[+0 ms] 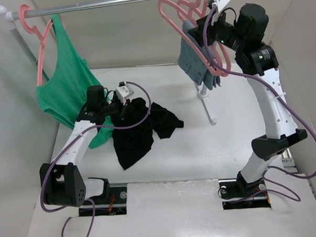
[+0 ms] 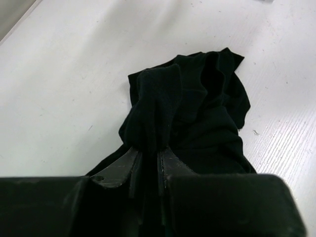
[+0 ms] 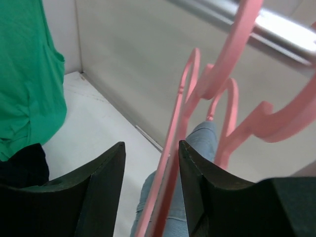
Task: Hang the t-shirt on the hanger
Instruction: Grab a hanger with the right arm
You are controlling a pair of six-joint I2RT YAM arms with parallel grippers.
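One t-shirt (image 1: pixel 132 135); three pink hangers (image 1: pixel 163 12)

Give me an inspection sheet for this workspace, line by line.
Surface: white table, a few small marks.
Job's things: black t-shirt crumpled on the table; pink hanger up at the rail, nothing on it yet.
Clutter: green tank top and grey-blue garment hang on other pink hangers.
Grippers: left gripper shut on a t-shirt fold; right gripper open, straddling the hanger.
Cables: purple cables run along both arms; the left one loops over the t-shirt.
Surroundings: plain beige walls.
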